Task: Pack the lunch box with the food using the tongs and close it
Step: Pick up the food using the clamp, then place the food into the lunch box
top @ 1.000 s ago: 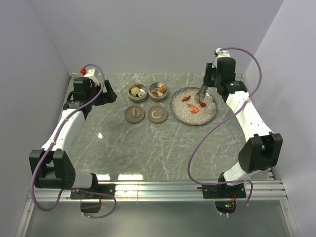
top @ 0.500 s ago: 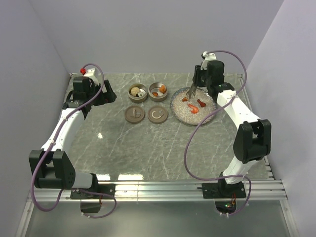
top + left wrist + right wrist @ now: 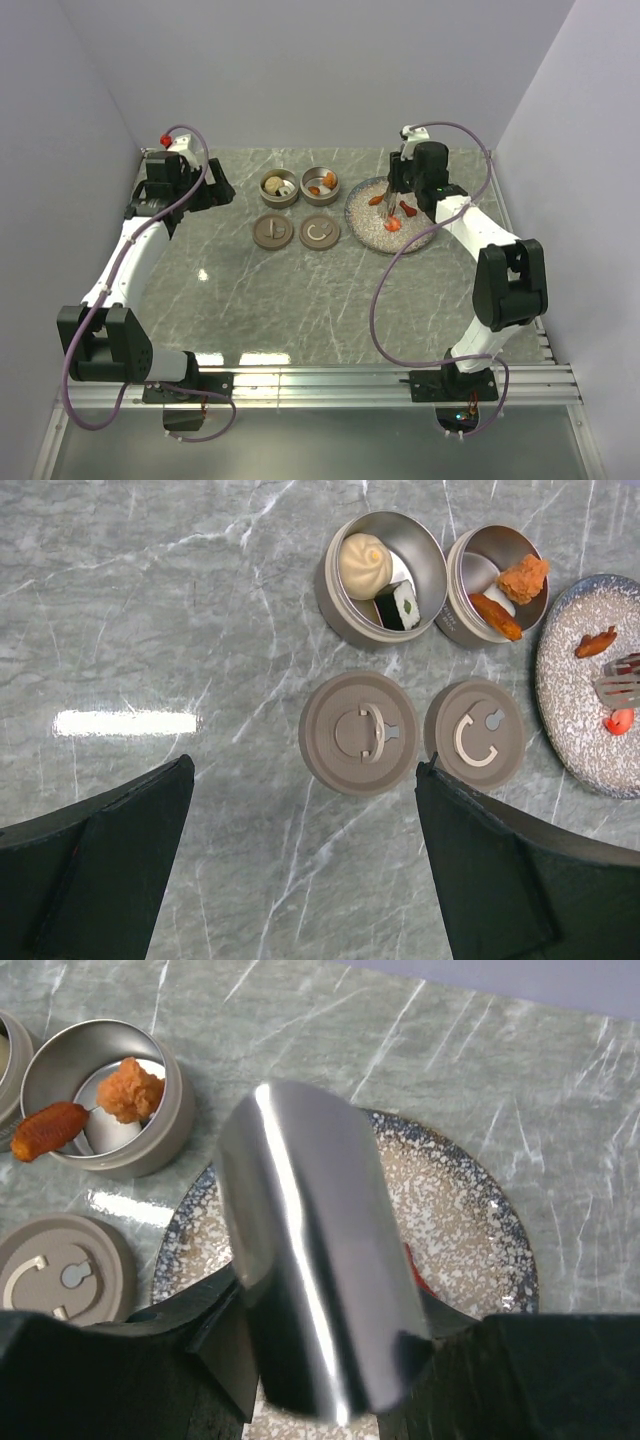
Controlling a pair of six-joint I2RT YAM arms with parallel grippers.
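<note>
The lunch box is two open round metal tins. One tin (image 3: 345,605) holds a beige ball (image 3: 364,564) and a dark block (image 3: 402,604). The other tin (image 3: 462,620) (image 3: 165,1125) holds orange-red pieces (image 3: 522,578). Their two brown lids (image 3: 358,733) (image 3: 474,735) lie flat in front. My right gripper (image 3: 402,180) (image 3: 320,1360) is shut on the tongs (image 3: 310,1290), whose tips (image 3: 620,680) hang over the speckled plate (image 3: 420,228). Orange-red bits (image 3: 395,223) (image 3: 596,642) lie on the plate. My left gripper (image 3: 218,190) (image 3: 305,770) is open, high over the table left of the tins.
Grey walls enclose the marble table (image 3: 300,290) on the left, back and right. A bright light glare (image 3: 125,722) lies on the marble to the left of the lids. The right arm's cable (image 3: 385,300) loops over the table's right half.
My right gripper has swung left with the tongs, from the plate's right side to over its middle. The left arm has not moved.
</note>
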